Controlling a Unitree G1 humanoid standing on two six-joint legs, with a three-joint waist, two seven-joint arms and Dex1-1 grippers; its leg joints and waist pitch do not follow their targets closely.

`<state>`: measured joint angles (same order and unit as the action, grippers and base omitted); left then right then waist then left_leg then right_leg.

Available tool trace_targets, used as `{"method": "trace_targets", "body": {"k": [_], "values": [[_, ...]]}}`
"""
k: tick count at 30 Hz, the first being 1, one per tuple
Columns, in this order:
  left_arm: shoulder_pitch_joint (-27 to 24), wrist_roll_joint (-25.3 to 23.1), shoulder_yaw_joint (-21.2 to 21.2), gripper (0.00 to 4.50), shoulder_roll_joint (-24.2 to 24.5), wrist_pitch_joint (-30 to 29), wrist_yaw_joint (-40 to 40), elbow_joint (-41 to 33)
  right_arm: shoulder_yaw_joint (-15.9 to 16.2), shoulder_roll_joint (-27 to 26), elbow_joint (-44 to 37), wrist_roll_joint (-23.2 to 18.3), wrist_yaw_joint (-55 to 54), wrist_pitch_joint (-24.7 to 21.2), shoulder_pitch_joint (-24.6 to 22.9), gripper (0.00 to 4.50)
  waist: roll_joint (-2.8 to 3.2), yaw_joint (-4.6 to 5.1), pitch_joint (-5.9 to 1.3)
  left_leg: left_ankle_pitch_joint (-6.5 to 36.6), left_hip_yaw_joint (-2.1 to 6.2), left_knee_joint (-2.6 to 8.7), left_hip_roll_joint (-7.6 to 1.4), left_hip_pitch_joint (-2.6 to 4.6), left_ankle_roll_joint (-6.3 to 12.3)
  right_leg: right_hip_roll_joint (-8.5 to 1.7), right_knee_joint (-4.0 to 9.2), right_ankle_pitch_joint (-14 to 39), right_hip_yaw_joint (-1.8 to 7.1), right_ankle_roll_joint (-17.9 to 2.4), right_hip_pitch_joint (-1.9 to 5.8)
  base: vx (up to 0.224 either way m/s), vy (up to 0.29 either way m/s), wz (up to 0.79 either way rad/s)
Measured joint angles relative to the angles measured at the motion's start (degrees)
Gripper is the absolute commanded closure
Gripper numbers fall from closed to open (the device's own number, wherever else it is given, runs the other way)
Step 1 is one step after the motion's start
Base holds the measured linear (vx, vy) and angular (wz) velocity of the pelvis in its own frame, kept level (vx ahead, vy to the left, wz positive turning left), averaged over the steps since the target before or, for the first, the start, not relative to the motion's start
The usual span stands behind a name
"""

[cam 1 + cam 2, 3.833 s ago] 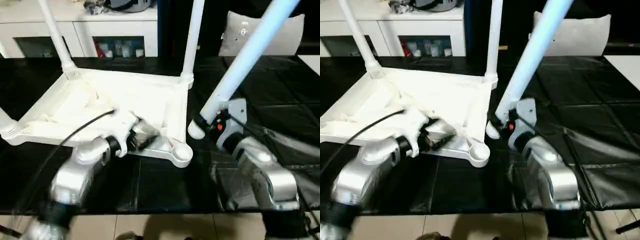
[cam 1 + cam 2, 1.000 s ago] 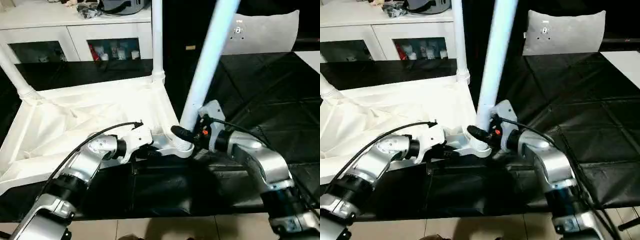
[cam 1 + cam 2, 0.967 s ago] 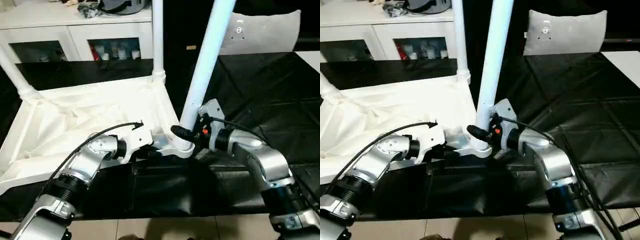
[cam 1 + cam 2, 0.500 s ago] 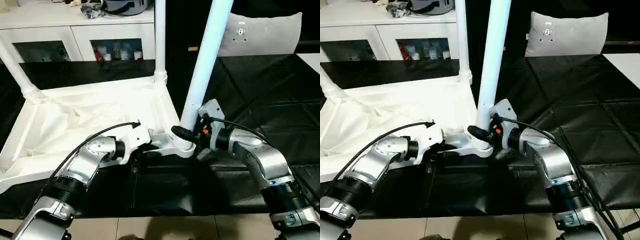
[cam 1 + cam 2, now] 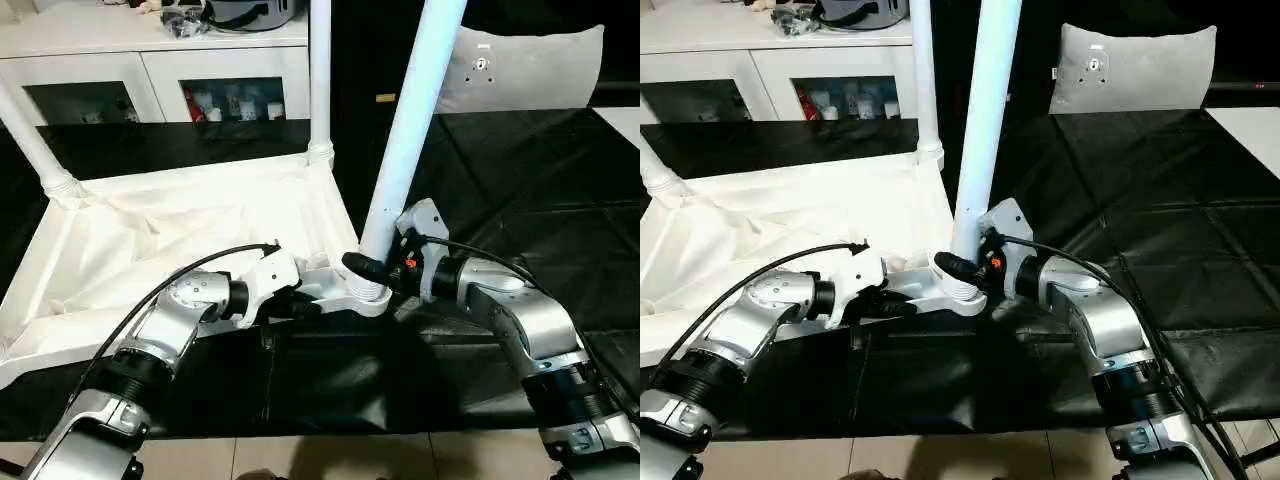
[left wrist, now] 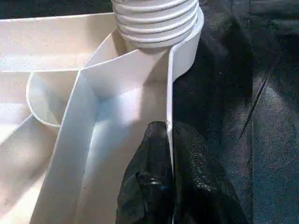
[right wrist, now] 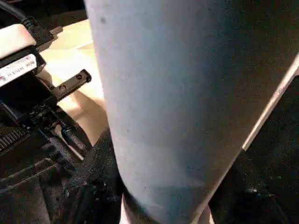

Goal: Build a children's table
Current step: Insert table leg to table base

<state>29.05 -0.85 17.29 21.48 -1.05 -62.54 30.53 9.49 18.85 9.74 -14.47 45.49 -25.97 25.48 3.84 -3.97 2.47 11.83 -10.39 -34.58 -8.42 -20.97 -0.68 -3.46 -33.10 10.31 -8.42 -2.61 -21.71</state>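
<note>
The white tabletop (image 5: 180, 230) lies upside down on the black worktop (image 5: 520, 200), ribbed underside up, filling the 9 o'clock half of the head view. Two legs stand in its far corners, one (image 5: 320, 80) at about 12 o'clock and another (image 5: 30, 140) at 10 o'clock. At the middle, the near corner socket (image 5: 368, 297) takes the foot of a third leg (image 5: 415, 120), which leans up toward 1 o'clock.

The left gripper (image 6: 168, 158) comes in from 7 o'clock, its jaws pinched shut on the thin rim wall of the tabletop just beside that socket. The right gripper (image 5: 965, 268) reaches in from 4 o'clock, its jaws clamped around the base of the leaning leg right above the socket.

A grey cushion (image 5: 520, 65) rests at 1 o'clock, a white cabinet (image 5: 150, 70) at 11 o'clock.
</note>
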Motion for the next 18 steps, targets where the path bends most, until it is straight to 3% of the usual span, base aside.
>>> {"method": "trace_targets", "body": {"k": [12,18], "values": [[-0.61,-0.54,1.04,4.5,1.59,3.83,-2.14,-0.71,2.44,2.7,0.52,0.62,6.11,-1.2,2.51,2.59,-0.01,-0.18,-0.01,0.0,0.0,0.06,-0.02,-0.01,0.03,0.01,-0.02,0.11,-0.04,-0.02,-0.04,0.0,0.0,0.0],[-1.38,-0.25,1.61,4.5,2.03,3.8,-3.97,-2.32,3.34,3.07,1.78,0.4,8.86,-1.9,4.03,2.59,-0.08,-1.15,-0.04,0.0,0.0,0.06,-0.02,-0.01,0.02,0.01,-0.05,0.11,-0.04,-0.03,-0.04,0.0,0.0,0.0]]}}
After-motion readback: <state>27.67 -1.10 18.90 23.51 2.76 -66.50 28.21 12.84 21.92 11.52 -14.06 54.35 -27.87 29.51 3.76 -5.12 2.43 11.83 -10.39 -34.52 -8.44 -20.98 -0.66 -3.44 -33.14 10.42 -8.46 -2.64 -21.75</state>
